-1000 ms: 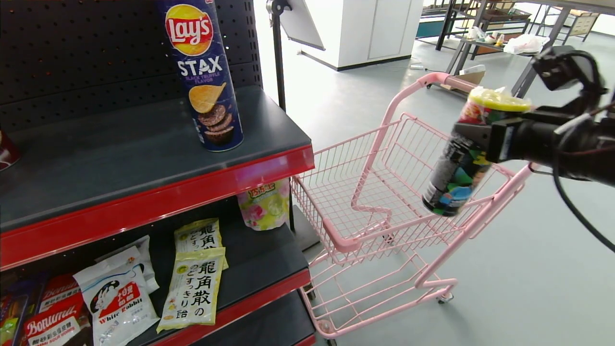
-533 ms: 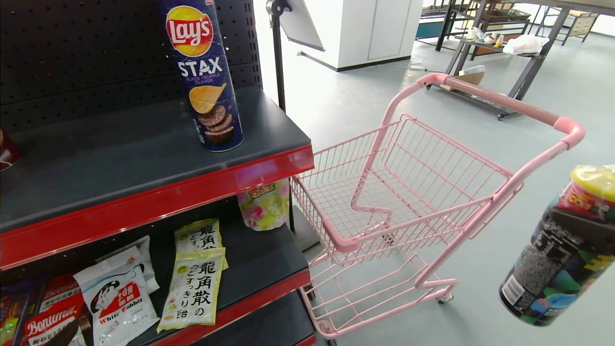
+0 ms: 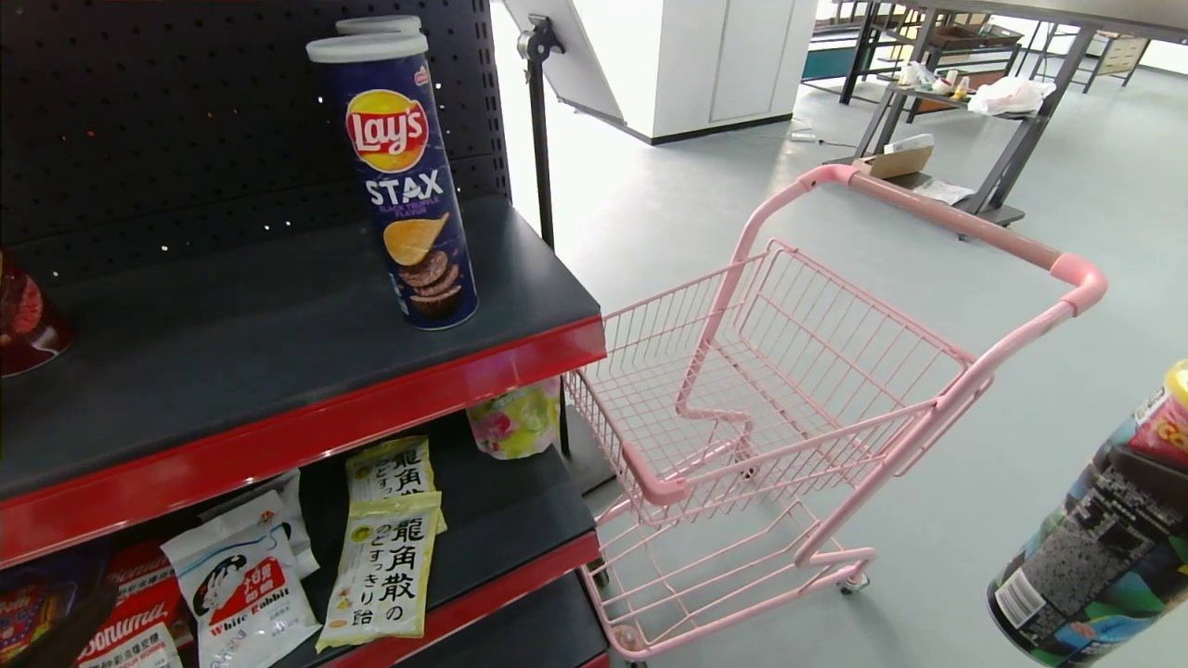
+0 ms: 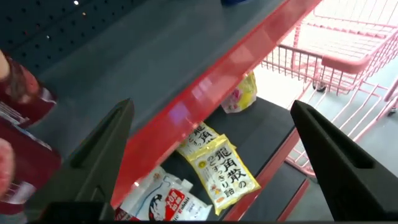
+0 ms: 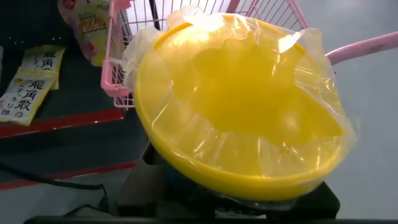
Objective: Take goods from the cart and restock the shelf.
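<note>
The can [image 3: 1100,557] is clamped in the right gripper [image 3: 1143,468] and has been swung from over the cart [image 3: 835,320] down to its right side, clear of the handle [image 3: 956,218]. The left gripper [image 4: 211,155] is held open by the shelf [image 3: 232,343]; only shelving is judged left.

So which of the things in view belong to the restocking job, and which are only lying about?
Job: tall black can with yellow plastic lid, held in the air; pink wire cart; dark shelf board with red front edge.
Lying about: dark blue chips tube with white lid; flat yellow candy bags on the lower shelf; grey metal table far behind.
</note>
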You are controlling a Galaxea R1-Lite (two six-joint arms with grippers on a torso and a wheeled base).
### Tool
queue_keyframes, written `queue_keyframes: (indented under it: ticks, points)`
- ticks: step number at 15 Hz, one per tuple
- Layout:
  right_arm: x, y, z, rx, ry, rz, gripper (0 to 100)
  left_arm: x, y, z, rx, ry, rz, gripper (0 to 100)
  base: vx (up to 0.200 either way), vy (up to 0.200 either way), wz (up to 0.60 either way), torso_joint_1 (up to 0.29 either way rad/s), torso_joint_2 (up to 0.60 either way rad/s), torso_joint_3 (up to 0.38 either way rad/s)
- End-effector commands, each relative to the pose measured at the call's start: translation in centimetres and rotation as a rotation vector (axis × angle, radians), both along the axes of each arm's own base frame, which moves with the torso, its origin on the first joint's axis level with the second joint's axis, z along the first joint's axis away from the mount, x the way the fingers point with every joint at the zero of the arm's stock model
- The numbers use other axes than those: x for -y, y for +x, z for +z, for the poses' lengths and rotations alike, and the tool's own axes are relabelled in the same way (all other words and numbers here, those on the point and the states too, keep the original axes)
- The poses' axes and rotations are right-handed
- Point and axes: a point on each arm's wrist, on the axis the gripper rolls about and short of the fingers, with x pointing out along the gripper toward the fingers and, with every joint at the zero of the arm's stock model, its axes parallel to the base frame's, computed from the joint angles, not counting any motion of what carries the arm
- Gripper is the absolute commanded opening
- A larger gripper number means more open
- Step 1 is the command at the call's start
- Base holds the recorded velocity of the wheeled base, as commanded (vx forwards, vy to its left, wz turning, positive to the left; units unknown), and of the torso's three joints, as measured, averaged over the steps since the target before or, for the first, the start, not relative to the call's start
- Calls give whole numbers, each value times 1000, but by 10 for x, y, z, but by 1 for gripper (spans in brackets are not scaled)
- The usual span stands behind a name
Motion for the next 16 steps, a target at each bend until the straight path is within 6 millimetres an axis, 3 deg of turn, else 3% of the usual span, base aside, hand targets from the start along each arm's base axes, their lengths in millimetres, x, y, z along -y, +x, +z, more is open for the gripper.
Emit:
queue_keyframes:
  ticks: [1, 4, 8, 12, 16]
  points:
    - [0, 1, -3, -13, -5, 0, 0, 1, 3, 2, -6, 1, 2, 100, 0, 0, 0, 193, -530, -339]
    - [-1, 3, -6, -24, -18, 4, 0, 2, 8, 13, -3, -1, 5, 100, 0, 0, 0, 214, -544, -344]
    - [-4, 15, 6, -18, -17, 4, 0, 7, 23, 33, -6, 0, 6, 100, 0, 0, 0, 242, -594, -362]
    - [-6, 22, 9, -27, -25, 1, 0, 8, 25, 32, -16, 9, 14, 100, 0, 0, 0, 178, -433, -248]
    - [-6, 23, 8, -35, -31, 2, 0, 8, 26, 33, -16, 9, 21, 100, -200, 0, 0, 34, -30, -33]
